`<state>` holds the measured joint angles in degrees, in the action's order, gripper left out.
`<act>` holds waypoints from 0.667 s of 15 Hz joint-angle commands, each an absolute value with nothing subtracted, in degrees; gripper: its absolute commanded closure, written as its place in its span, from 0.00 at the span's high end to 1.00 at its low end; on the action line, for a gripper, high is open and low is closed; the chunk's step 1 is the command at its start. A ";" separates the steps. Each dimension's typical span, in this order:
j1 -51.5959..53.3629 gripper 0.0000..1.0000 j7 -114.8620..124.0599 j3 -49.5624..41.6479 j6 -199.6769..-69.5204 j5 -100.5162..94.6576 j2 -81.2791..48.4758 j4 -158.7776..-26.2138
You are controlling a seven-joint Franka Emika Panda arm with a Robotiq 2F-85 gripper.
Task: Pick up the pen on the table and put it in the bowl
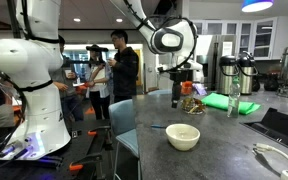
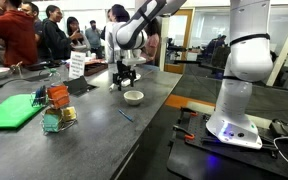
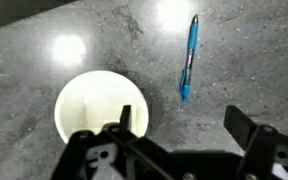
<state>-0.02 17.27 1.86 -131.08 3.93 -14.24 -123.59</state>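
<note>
Gripper [image 3: 181, 128] jaws apart, clamping nothing, hanging above the table [image 3: 44, 40]. Bowl [image 3: 99, 110] at 9 o'clock, partly under one finger. Pen [image 3: 188, 58] at 2 o'clock, flat on table, beside bowl, not touching

One dark grey bench [image 3: 264, 60], one cream-white bowl [image 3: 101, 115], one blue pen [image 3: 188, 58], one flat green mat [image 2: 9, 112], one white robot arm [image 2: 234, 70] and one hand [image 3: 179, 122].
</note>
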 commanded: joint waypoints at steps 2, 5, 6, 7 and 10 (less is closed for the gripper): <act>2.94 1.00 20.58 1.17 -134.92 4.37 -18.11 -123.61; 4.35 1.00 21.37 1.27 -135.42 4.71 -20.22 -124.34; 4.66 1.00 21.62 1.35 -135.65 5.06 -21.06 -124.45; 5.02 1.00 21.82 1.27 -135.96 4.84 -21.65 -124.68; 5.75 1.00 21.93 1.03 -139.07 4.67 -23.46 -125.87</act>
